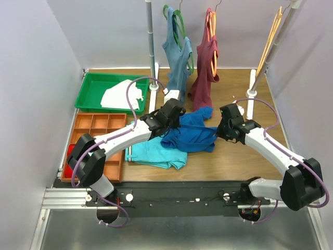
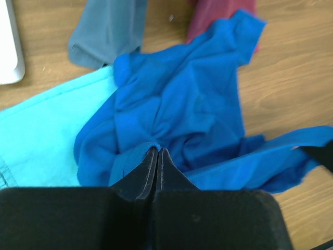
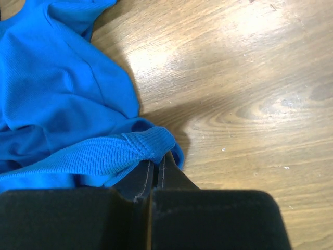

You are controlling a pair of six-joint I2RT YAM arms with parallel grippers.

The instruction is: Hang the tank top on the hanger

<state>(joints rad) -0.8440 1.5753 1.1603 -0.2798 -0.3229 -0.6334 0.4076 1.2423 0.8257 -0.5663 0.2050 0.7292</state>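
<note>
On the wooden table [image 1: 244,156] the royal blue tank top [image 1: 190,136] lay crumpled at centre, the left gripper [image 2: 157,153] and right gripper [image 3: 157,161] each pinched shut on its edge, the light-orange hanger [image 1: 271,39] at one o'clock not yet threaded.

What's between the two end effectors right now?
A stretched strip of the tank top, pinched by left end effector and right end effector; top view shows it.

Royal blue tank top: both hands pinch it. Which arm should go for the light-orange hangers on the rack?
Right, probably. The thin light-orange plastic hangers hang at the far right, beyond the right hand. The left hand sits farther away and can hold the royal blue cloth tank top meanwhile.
</note>
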